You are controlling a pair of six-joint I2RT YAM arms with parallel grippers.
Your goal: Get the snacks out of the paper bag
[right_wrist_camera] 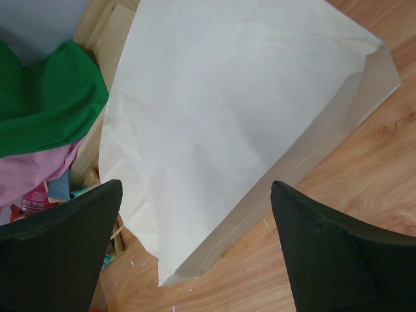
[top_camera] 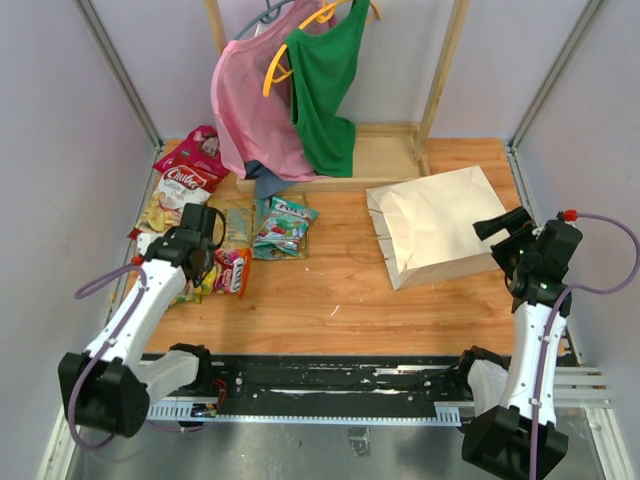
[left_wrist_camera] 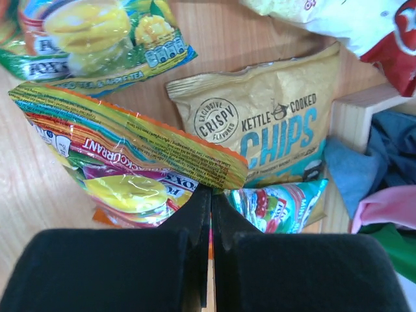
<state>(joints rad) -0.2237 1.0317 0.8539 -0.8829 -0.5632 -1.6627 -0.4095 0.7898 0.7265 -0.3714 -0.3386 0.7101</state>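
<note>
The cream paper bag (top_camera: 440, 225) lies flat on the right of the wooden table, handles toward the middle. My right gripper (top_camera: 497, 238) hovers open over its near right edge; in the right wrist view the paper bag (right_wrist_camera: 227, 117) fills the space between the wide-apart fingers (right_wrist_camera: 312, 247). Several snacks lie at the left: red packets (top_camera: 190, 160), a tan chips packet (left_wrist_camera: 273, 123), a teal packet (top_camera: 283, 228). My left gripper (left_wrist_camera: 210, 192) is shut on the edge of a multicoloured Fox's packet (left_wrist_camera: 130, 156), which is tilted up.
A wooden rack (top_camera: 385, 160) stands at the back with a pink garment (top_camera: 250, 110) and a green garment (top_camera: 325, 90) on hangers. White walls close in on both sides. A black rail (top_camera: 330, 385) runs along the near edge.
</note>
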